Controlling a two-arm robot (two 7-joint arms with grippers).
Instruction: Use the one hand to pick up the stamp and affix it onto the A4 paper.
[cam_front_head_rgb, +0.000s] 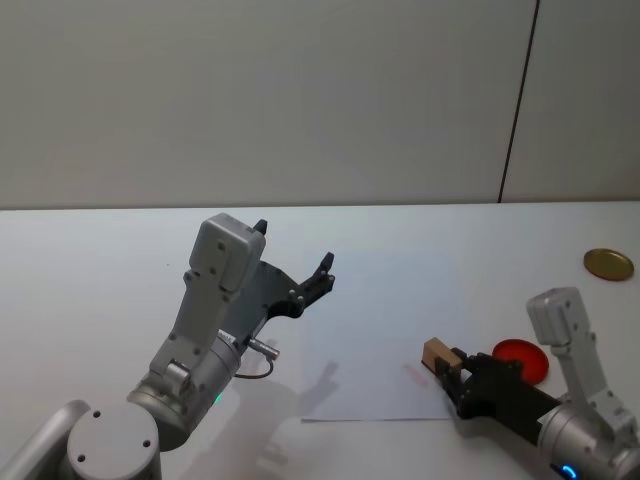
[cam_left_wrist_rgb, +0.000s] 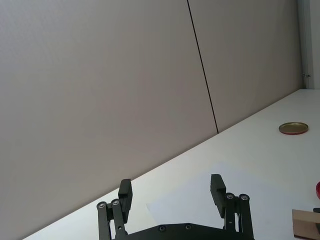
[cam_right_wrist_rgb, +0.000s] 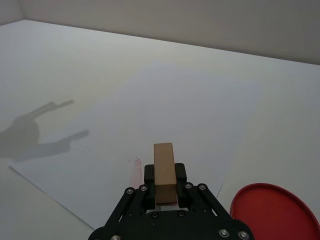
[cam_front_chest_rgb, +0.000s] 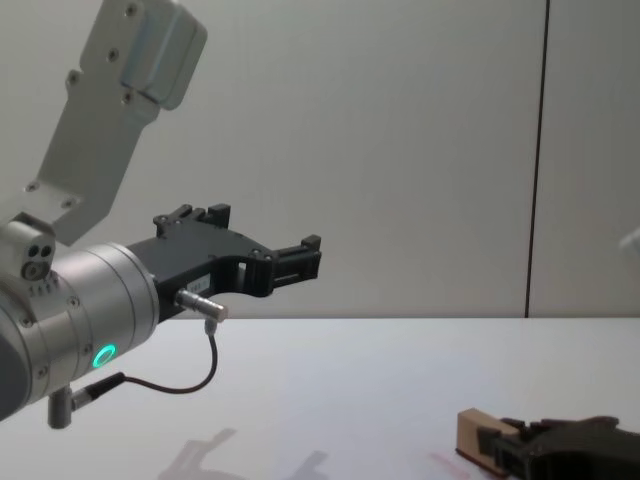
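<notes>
My right gripper (cam_front_head_rgb: 452, 368) (cam_right_wrist_rgb: 165, 176) is shut on the stamp (cam_front_head_rgb: 436, 352) (cam_right_wrist_rgb: 164, 167), a pale tan wooden block. It holds the block low over the near right part of the A4 paper (cam_front_head_rgb: 380, 320) (cam_right_wrist_rgb: 165, 105). I cannot tell whether the stamp touches the sheet. A faint red stamped mark (cam_front_head_rgb: 415, 375) (cam_right_wrist_rgb: 135, 167) lies on the paper just beside the block. In the chest view the stamp (cam_front_chest_rgb: 472, 435) sticks out of the black fingers (cam_front_chest_rgb: 515, 447) at the lower right. My left gripper (cam_front_head_rgb: 294, 246) (cam_left_wrist_rgb: 170, 185) (cam_front_chest_rgb: 255, 230) hangs open and raised over the paper's left side.
A flat round red ink pad (cam_front_head_rgb: 522, 360) (cam_right_wrist_rgb: 275, 212) sits on the white table just right of the paper. A gold lid (cam_front_head_rgb: 608, 264) (cam_left_wrist_rgb: 293, 128) lies at the far right. A grey wall closes off the table's far edge.
</notes>
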